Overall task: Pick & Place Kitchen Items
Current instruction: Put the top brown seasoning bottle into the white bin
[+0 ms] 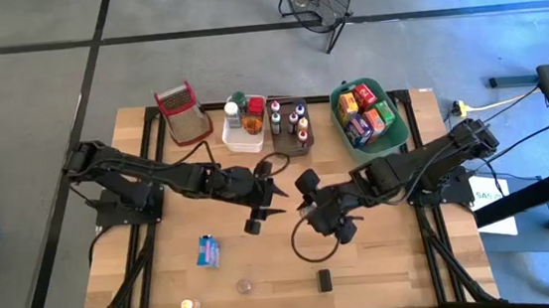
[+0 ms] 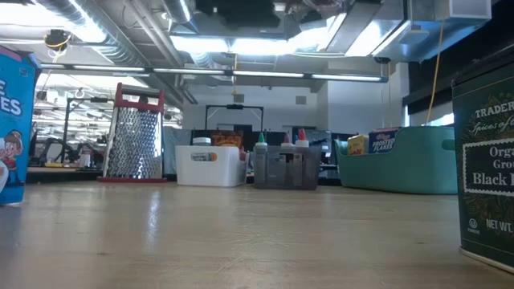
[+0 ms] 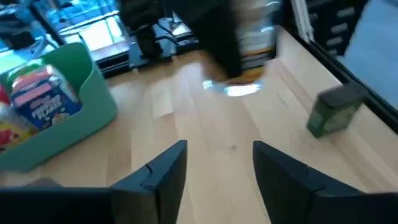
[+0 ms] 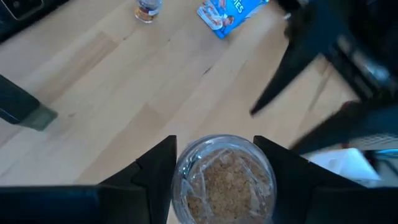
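Note:
A small clear jar (image 4: 224,180) of brown granules sits between the fingers of my right gripper (image 4: 214,155), over the middle of the table (image 1: 310,193). The left wrist view shows the same jar (image 3: 255,40) blurred, up in the air. My left gripper (image 1: 279,177) stands just left of it, open and with nothing between its fingers (image 3: 214,165). On the near part of the table lie a blue box (image 1: 207,250), two little jars (image 1: 244,287) (image 1: 187,306) and a dark green tin (image 1: 324,279). The low view shows only my left gripper. My right gripper pinches the jar's round wall (image 4: 181,177) between its two fingers, one on each side. The fingers come slanting down from the table's right side. One round end of the jar faces the wrist camera. The jar is lifted clear of the table.
Along the far edge stand a red-rimmed box grater (image 1: 181,112), a white bin (image 1: 243,132), a grey bin (image 1: 289,128) with bottles and a green bin (image 1: 369,116) with boxes. A black cable loop (image 1: 307,243) hangs below the right arm. Bare wood lies at the near right.

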Robot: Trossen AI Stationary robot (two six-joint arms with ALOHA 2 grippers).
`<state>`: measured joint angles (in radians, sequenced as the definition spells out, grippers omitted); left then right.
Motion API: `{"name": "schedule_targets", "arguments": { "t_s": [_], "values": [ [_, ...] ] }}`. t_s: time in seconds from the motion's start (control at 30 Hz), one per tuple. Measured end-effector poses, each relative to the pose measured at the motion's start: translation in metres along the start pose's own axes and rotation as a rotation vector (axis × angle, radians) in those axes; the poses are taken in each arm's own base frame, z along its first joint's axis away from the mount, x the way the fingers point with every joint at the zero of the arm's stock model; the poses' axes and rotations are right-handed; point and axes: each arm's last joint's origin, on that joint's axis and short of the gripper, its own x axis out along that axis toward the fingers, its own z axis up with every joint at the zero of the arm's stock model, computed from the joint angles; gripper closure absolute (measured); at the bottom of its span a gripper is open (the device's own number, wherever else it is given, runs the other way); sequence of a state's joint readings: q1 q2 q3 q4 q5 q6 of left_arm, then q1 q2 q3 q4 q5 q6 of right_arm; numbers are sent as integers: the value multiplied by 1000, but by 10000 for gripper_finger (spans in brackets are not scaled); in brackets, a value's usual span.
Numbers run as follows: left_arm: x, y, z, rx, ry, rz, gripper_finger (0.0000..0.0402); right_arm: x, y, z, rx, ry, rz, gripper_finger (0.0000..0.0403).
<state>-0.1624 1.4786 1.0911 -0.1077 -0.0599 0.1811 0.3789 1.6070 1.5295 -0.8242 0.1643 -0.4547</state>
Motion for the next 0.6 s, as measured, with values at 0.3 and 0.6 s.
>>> {"name": "schedule_targets", "arguments": {
  "t_s": [0.3, 0.6],
  "values": [
    [7, 8, -6, -66, -104, 12, 161, 6, 7, 6, -73, 41, -97, 207],
    [7, 4, -5, -53, -106, 4, 126, 10, 6, 7, -103, 47, -133, 206]
  ]
}}
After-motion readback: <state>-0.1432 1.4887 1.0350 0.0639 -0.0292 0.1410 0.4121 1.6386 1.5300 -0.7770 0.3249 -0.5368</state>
